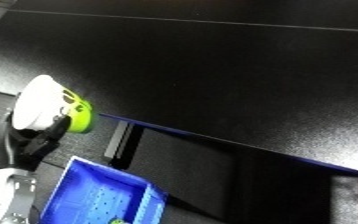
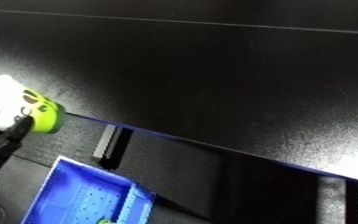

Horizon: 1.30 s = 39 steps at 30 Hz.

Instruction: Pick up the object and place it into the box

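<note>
A white object with a lime-green end (image 1: 53, 102) is held up at the left of the view, just off the table's edge. My left hand (image 1: 29, 142) comes up from the lower left on its white forearm (image 1: 7, 197). Its black fingers are curled round the object's lower part. The blue bin (image 1: 79, 186) stands below and to the right of the hand, with a perforated floor. A small green thing (image 1: 118, 220) lies in the bin at the bottom edge of the view. My right hand shows in neither view.
A wide black table (image 1: 229, 75) fills most of the view, which is strongly tilted. Its blue-trimmed edge (image 1: 184, 132) runs diagonally from the object to the lower right. A black bracket (image 1: 119, 142) sits under the edge, next to the bin.
</note>
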Motion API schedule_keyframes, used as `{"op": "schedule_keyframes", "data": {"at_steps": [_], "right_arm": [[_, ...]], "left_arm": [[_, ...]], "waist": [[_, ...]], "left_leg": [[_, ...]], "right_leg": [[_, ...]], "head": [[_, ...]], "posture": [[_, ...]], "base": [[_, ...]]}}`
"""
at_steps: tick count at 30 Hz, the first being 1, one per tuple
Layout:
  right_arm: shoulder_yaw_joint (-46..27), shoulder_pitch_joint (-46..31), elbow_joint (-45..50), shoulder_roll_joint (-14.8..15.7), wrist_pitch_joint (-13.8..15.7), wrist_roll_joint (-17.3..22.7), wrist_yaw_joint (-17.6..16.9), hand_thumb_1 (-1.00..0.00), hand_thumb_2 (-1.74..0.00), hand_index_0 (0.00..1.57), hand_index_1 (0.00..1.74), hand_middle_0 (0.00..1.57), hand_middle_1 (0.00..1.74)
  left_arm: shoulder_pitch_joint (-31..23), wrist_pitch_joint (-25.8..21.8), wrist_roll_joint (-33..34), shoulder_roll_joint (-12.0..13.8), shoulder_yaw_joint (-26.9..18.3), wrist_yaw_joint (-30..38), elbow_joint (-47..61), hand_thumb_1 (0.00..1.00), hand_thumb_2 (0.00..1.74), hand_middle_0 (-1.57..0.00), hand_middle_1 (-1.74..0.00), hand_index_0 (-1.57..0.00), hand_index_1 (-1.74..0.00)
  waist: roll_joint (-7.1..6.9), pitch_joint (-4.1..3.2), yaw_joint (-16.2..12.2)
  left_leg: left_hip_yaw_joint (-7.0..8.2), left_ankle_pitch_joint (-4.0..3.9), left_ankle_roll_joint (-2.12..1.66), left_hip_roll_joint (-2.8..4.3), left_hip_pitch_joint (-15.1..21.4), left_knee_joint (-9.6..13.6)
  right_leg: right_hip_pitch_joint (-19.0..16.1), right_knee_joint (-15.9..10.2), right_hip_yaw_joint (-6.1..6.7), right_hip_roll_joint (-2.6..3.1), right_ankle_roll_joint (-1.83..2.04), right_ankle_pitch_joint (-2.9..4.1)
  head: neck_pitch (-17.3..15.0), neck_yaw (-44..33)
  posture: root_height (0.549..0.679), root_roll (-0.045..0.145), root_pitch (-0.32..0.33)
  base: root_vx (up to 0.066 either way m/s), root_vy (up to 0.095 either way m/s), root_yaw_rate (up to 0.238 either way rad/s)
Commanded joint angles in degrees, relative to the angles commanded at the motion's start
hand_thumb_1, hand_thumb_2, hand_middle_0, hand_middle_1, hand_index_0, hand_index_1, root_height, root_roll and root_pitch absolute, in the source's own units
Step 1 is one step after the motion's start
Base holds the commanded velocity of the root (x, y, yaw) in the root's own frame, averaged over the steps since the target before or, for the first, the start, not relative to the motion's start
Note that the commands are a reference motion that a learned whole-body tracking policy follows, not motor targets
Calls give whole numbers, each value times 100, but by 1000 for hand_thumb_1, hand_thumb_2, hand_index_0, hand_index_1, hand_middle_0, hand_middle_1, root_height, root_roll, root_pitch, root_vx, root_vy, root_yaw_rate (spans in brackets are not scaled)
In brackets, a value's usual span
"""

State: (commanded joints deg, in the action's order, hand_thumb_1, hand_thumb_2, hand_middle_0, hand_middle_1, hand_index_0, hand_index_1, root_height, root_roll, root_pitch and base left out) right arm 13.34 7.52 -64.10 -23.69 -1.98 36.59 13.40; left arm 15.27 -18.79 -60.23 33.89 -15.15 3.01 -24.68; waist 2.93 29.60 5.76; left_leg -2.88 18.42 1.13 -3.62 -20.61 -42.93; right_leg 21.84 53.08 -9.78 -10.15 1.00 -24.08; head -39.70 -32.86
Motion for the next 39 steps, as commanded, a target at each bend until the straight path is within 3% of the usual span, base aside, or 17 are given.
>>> {"op": "schedule_keyframes", "data": {"at_steps": [4, 9, 15, 22, 30, 34, 39], "right_arm": [[113, 66, -130, 24, -48, 51, 9, 0, 0, 0, 0, 0, 0], [202, 94, -224, 83, -139, 71, -38, 0, 0, 0, 0, 0, 0], [251, 119, -354, 78, -196, -76, -10, 0, 0, 0, 0, 0, 0], [297, 136, -424, 103, -110, -291, 68, 0, 0, 0, 0, 0, 0], [369, 133, -449, 68, -32, -314, 163, 0, 0, 0, 0, 0, 0], [418, 120, -418, 61, -16, -265, 195, 0, 0, 0, 0, 0, 0], [459, 88, -376, 63, -11, -130, 196, 0, 0, 0, 0, 0, 0]], "left_arm": [[13, -268, -287, 150, -91, 296, -1145, 750, 1305, -1178, -1305, -1178, -1305], [69, -84, -597, 276, -202, 448, -2311, 750, 1305, -1178, -1305, -1178, -1305], [97, 62, -931, 302, -335, 163, -3551, 750, 1305, -1178, -1305, -1178, -1305], [246, 367, -978, 439, -314, -97, -4326, 400, 696, -628, -696, -628, -696], [488, 560, -263, 629, -90, 154, -4701, 0, 0, 0, 0, 0, 0], [528, 615, 35, 725, -27, 304, -4836, 0, 0, 0, 0, 0, 0], [525, 690, 464, 719, 134, 276, -4845, 0, 0, 0, 0, 0, 0]], "waist": [[-63, -51, -23], [-152, -97, -61], [-235, -100, -119], [-390, -61, -157], [-566, 2, -180], [-625, 19, -174], [-647, 19, -158]], "left_leg": [[-13, -27, 14, 44, 31, 13], [-16, -30, 45, 84, 10, -12], [-26, -91, 58, 95, -55, 54], [-35, -202, 36, 171, -105, 209], [-32, -251, 7, 275, -133, 287], [-27, -261, 1, 296, -144, 323], [-25, -253, 2, 272, -142, 368]], "right_leg": [[-101, -10, -30, 18, -22, -63], [-178, -64, -15, 76, -38, -97], [-200, -129, 14, 154, -88, -138], [-197, -179, -11, 230, -115, -158], [-228, -267, -51, 305, -129, -144], [-227, -306, -65, 331, -139, -136], [-246, -373, -81, 337, -140, -122]], "head": [[-27, -637], [77, -1183], [-24, -1667], [-93, -1869], [-29, -1816], [-13, -1679], [14, -1515]], "posture": [[621, 61, -87], [621, 57, -91], [621, 54, -85], [623, 46, -76], [624, 39, -72], [625, 36, -68], [626, 35, -63]], "base": [[27, -10, 33], [22, -8, 26], [-14, 28, 12], [-31, 18, 28], [-18, 6, 6], [-7, -1, 3], [-5, -7, 10]]}}
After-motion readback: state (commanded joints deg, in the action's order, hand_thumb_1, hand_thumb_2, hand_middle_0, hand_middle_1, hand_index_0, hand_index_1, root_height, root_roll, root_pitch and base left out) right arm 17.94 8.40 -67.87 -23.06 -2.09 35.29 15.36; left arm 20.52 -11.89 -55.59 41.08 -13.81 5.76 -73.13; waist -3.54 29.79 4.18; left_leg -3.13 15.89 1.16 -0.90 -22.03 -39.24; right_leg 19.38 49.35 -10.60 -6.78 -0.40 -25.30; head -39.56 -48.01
